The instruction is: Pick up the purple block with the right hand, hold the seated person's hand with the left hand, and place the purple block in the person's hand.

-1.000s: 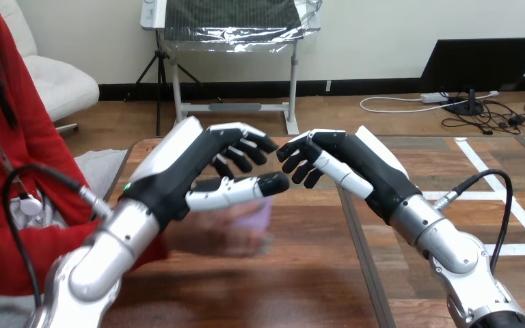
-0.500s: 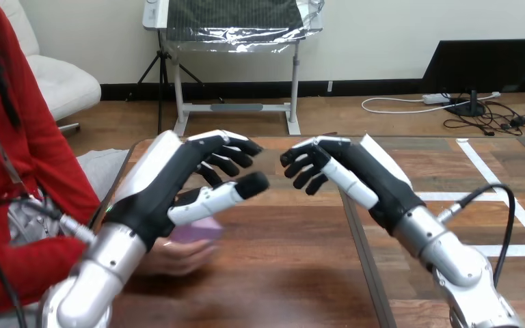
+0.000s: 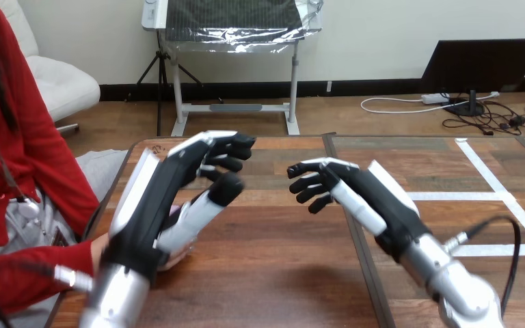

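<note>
Head view: purple block (image 3: 173,217) only a sliver behind left hand (image 3: 157,198), just above person's hand (image 3: 174,258) at worktop (image 3: 280,273) left edge. Fingers relaxed, gripping nothing. Well apart, right hand (image 3: 362,195) raised mid-worktop, loosely bent, empty.

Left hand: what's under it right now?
The person's hand lies under the left hand, near the left edge of the table; only a strip of it shows. The left hand covers its palm, but a sliver of the purple block shows just above the person's hand.
</note>
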Available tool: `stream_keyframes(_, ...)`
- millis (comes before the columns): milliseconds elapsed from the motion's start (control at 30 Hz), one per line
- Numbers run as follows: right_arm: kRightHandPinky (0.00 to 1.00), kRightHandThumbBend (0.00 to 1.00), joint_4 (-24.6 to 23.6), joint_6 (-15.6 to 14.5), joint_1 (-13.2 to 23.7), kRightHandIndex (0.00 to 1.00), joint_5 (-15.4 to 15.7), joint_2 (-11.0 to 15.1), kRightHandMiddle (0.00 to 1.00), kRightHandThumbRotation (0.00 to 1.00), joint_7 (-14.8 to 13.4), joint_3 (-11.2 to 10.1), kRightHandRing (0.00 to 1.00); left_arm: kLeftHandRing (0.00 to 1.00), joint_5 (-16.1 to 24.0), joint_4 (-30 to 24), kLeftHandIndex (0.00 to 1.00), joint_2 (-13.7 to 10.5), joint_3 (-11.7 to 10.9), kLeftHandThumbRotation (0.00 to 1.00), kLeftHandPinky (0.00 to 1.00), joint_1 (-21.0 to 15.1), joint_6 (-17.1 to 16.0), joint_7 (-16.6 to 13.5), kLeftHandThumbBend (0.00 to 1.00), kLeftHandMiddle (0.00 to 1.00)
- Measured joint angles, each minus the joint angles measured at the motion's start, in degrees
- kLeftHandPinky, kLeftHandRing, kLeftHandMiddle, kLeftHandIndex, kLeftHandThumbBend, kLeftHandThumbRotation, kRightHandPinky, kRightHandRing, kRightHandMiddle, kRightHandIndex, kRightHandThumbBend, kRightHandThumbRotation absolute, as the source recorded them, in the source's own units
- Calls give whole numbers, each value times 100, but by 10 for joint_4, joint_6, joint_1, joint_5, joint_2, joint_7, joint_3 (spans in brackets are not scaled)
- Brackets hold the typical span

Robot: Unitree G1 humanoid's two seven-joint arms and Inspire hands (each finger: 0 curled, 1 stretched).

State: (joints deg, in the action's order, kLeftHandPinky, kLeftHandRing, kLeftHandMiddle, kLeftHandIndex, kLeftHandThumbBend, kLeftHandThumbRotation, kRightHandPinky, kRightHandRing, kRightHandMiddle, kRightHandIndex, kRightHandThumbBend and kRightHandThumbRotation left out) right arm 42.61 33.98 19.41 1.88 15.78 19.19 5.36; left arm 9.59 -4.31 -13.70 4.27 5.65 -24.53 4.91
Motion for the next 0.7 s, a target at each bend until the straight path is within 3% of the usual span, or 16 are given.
stream_keyframes(300, 74, 76, -75, -3, -80, 88, -41, -26, 86, 100, -2, -10, 84, 72, -51, -14, 73, 28, 4, 100, 58, 88, -38, 7, 67, 74)
stream_keyframes(700, 85, 72, -175, -34, -199, 96, -104, -87, 94, 100, 3, -5, 92, 71, -115, -22, 72, 41, 3, 100, 60, 201, -82, 24, 65, 72)
